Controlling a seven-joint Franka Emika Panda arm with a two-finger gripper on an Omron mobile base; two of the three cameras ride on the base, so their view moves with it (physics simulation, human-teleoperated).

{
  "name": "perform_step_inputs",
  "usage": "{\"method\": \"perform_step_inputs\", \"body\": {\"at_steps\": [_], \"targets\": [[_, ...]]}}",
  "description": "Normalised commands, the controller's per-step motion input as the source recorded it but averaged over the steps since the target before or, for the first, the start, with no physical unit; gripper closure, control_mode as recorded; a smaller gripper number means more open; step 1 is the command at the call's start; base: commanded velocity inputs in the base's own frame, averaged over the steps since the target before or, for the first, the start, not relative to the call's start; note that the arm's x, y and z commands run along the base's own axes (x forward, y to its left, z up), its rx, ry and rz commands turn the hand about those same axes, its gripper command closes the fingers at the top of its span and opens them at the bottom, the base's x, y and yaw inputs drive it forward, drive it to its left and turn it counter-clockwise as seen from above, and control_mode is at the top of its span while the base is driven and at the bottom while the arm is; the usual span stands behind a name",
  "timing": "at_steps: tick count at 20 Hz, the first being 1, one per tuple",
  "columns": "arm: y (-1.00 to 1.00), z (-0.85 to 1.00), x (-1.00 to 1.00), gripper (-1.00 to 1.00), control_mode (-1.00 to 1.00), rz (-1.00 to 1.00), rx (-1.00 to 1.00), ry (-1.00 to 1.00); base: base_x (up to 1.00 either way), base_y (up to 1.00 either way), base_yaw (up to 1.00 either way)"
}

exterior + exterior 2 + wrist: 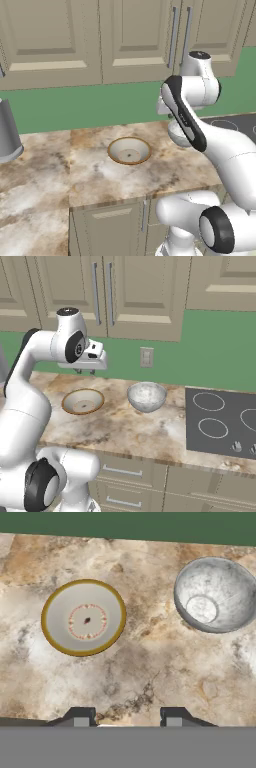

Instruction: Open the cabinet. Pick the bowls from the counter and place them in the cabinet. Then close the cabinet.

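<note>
two bowls on the counter, claw above them

meanwhile the claw (127, 717) hangs over the counter (125, 431) and looks straight down on it; the cream bowl (83, 617) serves as the landmark for everything below. in the hand view the two fingertips (80, 716) stand apart with bare stone showing between them and nothing pinched, so the claw is spread and empty. the cream bowl lies ahead of the tips and off to one side of them, not under the gap, and well clear of both tips. the grey bowl (216, 594) sits on the opposite side of the gap from the cream bowl, also ahead of the tips, the two bowls apart with a stretch of marbled stone between them.

from the right base view the claw (85, 371) hovers well above the counter, on the near side of the cream bowl (83, 401), not touching it; the grey bowl (146, 396) stands to the right of the cream bowl, between it and the stovetop (222, 423). both bowls rest upright on the counter.

the cabinet (102, 291) hangs on the wall above and behind the cream bowl, both doors shut, its two long handles (94, 293) side by side at the centre. in the left base view a grey cylinder (8, 131) stands far to the left of the cream bowl (129, 150).
</note>
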Motion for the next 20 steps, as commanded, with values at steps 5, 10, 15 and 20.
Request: {"method": "perform_step_inputs", "body": {"at_steps": [5,10,15,20], "targets": [[0.0,0.0,-0.42,-1.0,-1.0,0.0,0.0,-0.12,0.0,0.0,0.0],[-0.25,0.14,-0.78,-1.0,-1.0,-0.02,0.04,-0.27,0.0,0.0,0.0],[-0.24,0.42,-0.46,-1.0,-1.0,-0.04,0.03,-0.22,0.0,0.0,0.0],[-0.01,0.57,-0.12,-1.0,-1.0,-0.03,0.0,-0.18,0.0,0.0,0.0]]}}
